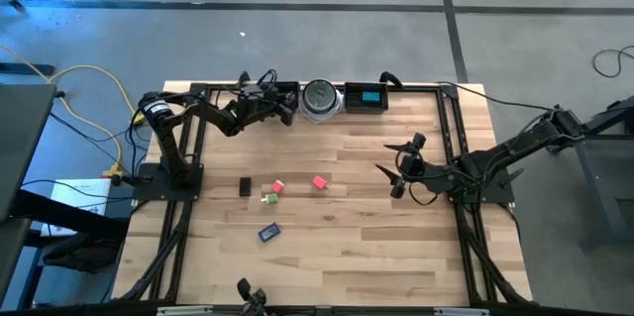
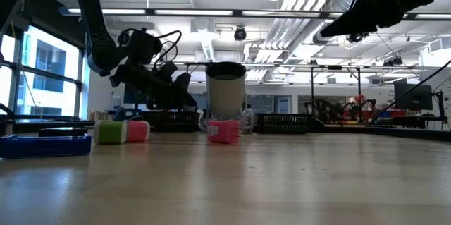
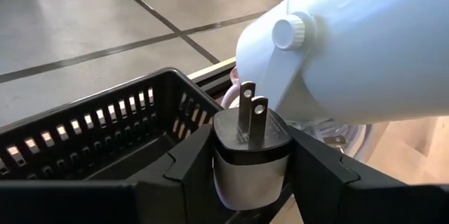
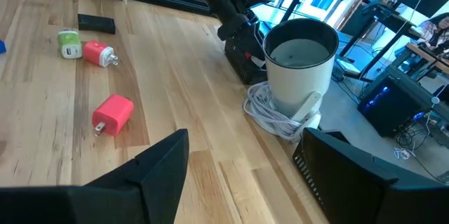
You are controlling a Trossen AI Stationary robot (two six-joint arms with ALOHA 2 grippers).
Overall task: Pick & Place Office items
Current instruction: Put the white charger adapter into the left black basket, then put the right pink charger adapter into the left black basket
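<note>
Gripped tight in your left arm's fingers [image 3: 252, 182] is a black plug charger [image 3: 250, 147], right above the black basket [image 3: 91, 136]. Let go too soon and it could hit the rim or the white cup [image 3: 351, 48] beside it. Your right fingers [image 1: 394, 170] wait wide open, holding 0 things. Other chargers [image 1: 297, 187] lie mid-counter [image 1: 376, 247].

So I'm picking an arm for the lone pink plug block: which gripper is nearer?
Right. The right gripper hangs open beside the pink block; the left gripper, holding a black charger, is by the far tray.
</note>
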